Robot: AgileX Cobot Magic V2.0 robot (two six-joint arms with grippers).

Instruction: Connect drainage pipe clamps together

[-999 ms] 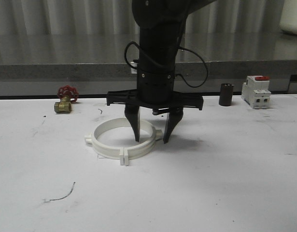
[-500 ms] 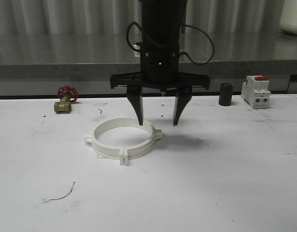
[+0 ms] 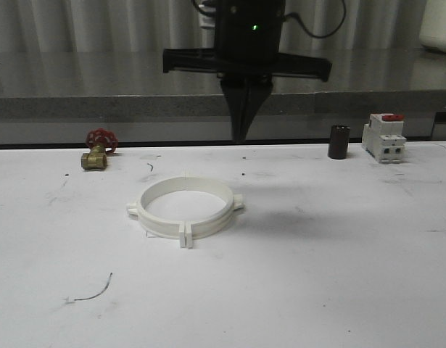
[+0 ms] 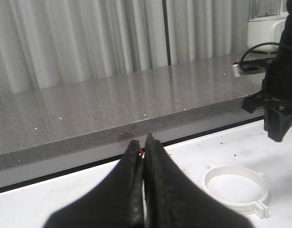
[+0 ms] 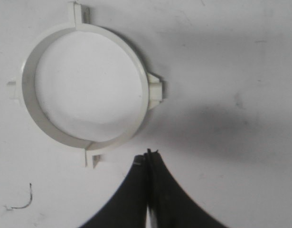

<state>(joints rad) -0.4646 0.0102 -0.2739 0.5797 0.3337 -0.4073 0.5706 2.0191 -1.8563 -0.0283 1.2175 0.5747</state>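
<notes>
The white table fills the lower two thirds of the front frame. At top centre hangs the right gripper, its fingers pressed together on nothing, well above the surface. The drainage pipe clamps lie joined as one ring at centre-left, below and left of that claw, apart from it. The left gripper is likewise pinched closed, empty.

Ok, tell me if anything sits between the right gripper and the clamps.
Nothing visible does. The right gripper hangs shut above and behind the clamps, which lie as a closed ring with bare table around them. The valve, black cylinder and breaker stand well aside.
</notes>
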